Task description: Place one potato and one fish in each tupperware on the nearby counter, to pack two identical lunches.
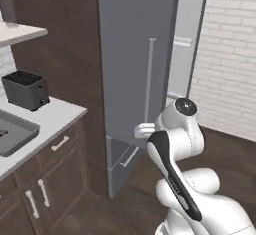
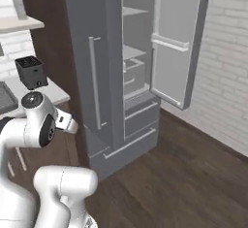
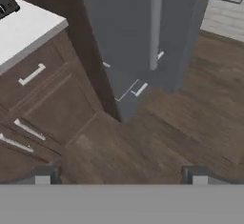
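**Empty gripper beside an open fridge**

The gripper [image 3: 121, 174] points at the floor, jaws spread wide, holding nothing. The counter [image 1: 52, 116] lies left, its near corner beside the fridge [image 2: 104, 72]. Risk, I judge: the open fridge door [image 2: 177, 42] could catch the swinging arm.

Matt grey fridge [image 2: 104, 72] — dark wood-grain floor [image 2: 193, 173], cabinets [image 3: 52, 94].

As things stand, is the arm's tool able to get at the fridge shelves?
Probably not yet. The open tool points down at the wood floor, and the fridge's partly open left door faces the arm. The shelves sit behind the open right door, further right.
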